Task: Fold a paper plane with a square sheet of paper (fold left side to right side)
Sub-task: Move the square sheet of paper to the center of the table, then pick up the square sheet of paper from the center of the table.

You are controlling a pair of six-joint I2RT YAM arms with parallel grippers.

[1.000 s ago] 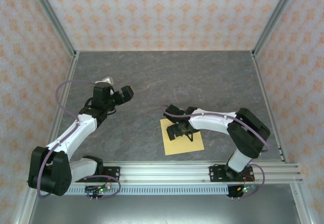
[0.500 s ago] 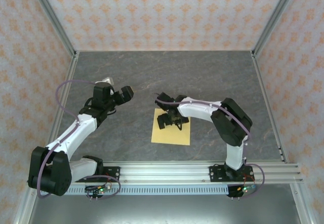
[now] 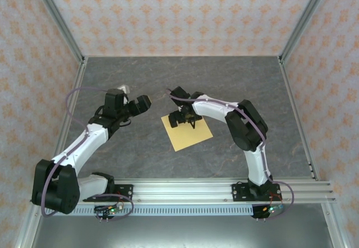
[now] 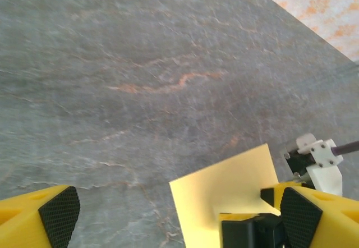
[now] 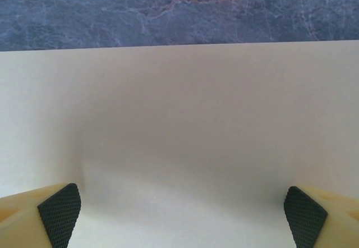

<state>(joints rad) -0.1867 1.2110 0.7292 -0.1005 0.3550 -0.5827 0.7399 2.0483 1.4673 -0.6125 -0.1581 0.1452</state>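
The square sheet of paper (image 3: 188, 133) lay flat and unfolded on the grey table (image 3: 235, 85), a little left of centre and skewed, with one corner pointing toward the near side. The right claw (image 3: 183, 119) sat over its far-left part, fingers spread wide with nothing between them. In the right wrist view the pads (image 5: 59, 209) were low over the paper, though I could not tell whether they pressed on it.

The risk, as I judged it, was that thin paper on a smooth table would slide or crumple rather than lift — and with the sheet askew, a left-to-right fold would land off-edge.

The right arm stretched leftward across the middle, elbow bent and wrist tipped down. The left claw (image 3: 144, 103) hovered just left of the sheet — also spread and empty, pointing right.
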